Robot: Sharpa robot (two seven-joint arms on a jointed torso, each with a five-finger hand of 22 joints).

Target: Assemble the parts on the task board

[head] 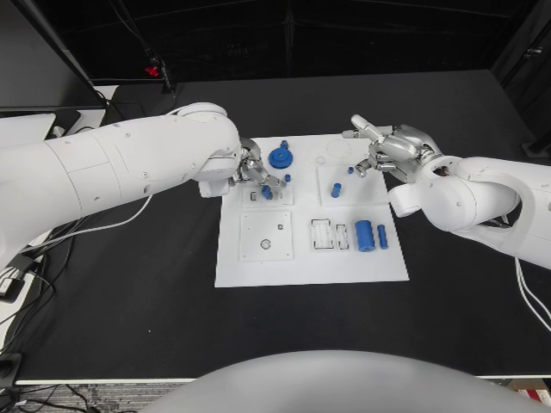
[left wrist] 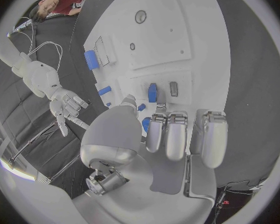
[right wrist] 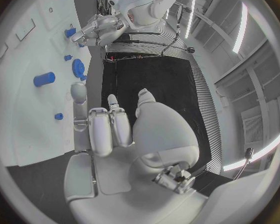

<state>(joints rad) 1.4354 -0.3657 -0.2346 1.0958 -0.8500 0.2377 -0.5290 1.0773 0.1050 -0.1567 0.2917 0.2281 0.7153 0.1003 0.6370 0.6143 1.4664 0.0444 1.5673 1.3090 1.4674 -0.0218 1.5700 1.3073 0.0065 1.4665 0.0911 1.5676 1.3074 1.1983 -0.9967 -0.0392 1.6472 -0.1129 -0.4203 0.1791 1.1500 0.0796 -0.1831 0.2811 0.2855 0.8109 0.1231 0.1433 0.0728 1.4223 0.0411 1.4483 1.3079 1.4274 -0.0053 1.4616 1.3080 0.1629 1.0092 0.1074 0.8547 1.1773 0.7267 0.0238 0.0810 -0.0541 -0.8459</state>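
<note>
**Both hands over the far half of the task board**

We start at the near edge, where the white task board [head: 311,258] lies flat on the black table [head: 151,318]. On its near right stands out a blue cylinder [head: 364,235] lying on its side, with a slimmer blue pin [head: 382,237] just to its right. Left of them we see 2 rectangular slots [head: 325,233], and further left a square panel with a round hole [head: 266,244].

Moving toward the middle, a small blue peg [head: 335,190] stands upright right of centre.

On the far left of the board, our left hand [head: 253,172] reaches in over a small blue part [head: 267,192]. In the left wrist view the fingers [left wrist: 167,134] curl down side by side just above this blue part [left wrist: 152,92], and we cannot tell whether they grip it or only hover beside it. Just beyond, a blue gear [head: 281,157] sits on the board.

On the far right, our right hand [head: 387,151] hangs over the board's far right corner. In the right wrist view its fingers [right wrist: 109,129] are bent inward, loosely together, with nothing between them, and the same gear [right wrist: 77,67] and small blue peg are on the board beyond.
</note>
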